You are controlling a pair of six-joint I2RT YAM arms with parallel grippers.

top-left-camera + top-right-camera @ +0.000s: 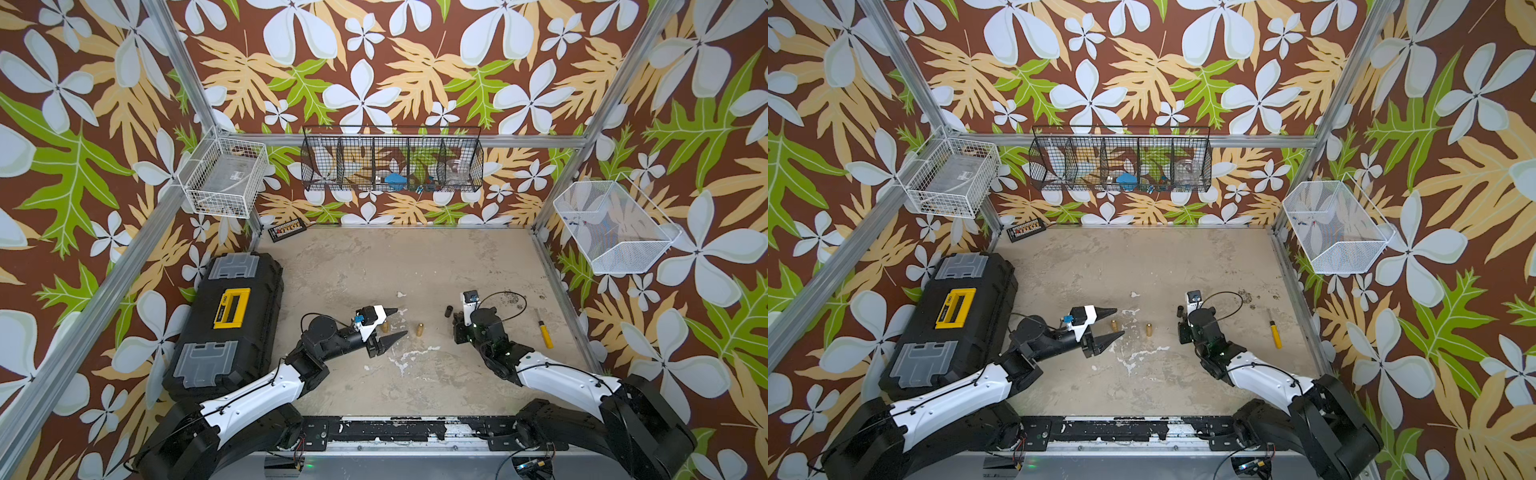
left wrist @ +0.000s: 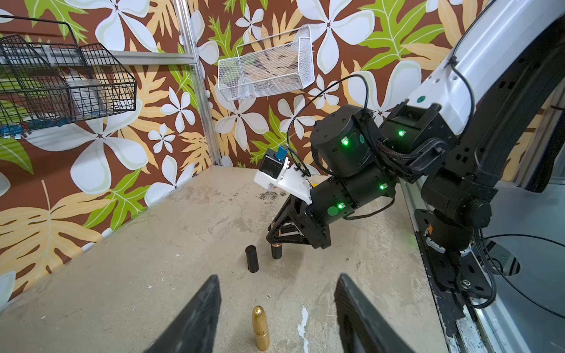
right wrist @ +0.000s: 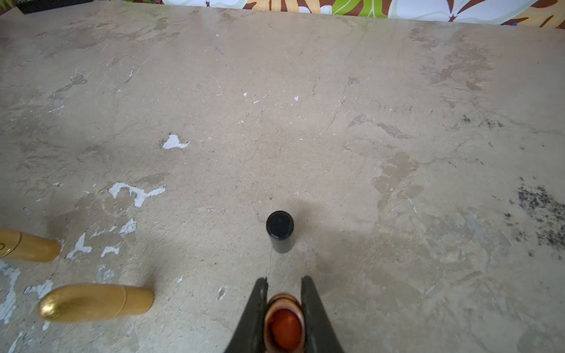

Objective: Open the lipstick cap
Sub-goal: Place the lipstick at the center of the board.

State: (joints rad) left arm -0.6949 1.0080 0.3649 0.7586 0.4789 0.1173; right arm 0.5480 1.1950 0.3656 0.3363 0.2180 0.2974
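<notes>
Far left sits a closed black toolbox (image 1: pixel 224 324) with a yellow latch. Above it hangs a white wire basket (image 1: pixel 224 183), then a black mesh rack (image 1: pixel 392 162) with something blue inside. The left claw (image 1: pixel 401 321) hangs half open and empty by a glossy gold tube (image 1: pixel 420 329). The black cap (image 3: pixel 279 230) stands upright on the scuffed worktop (image 1: pixel 415 266), just ahead of the right claw (image 3: pixel 284 278), which is clamped on the lipstick (image 3: pixel 285 328), its red tip showing.

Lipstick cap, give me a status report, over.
Right end effector shut on black lipstick tube, red stick showing. Black cylindrical cap off, upright beside it, apart. Left end effector open, empty. Two gold bullet-shaped lipsticks nearby, clear of cap.
</notes>
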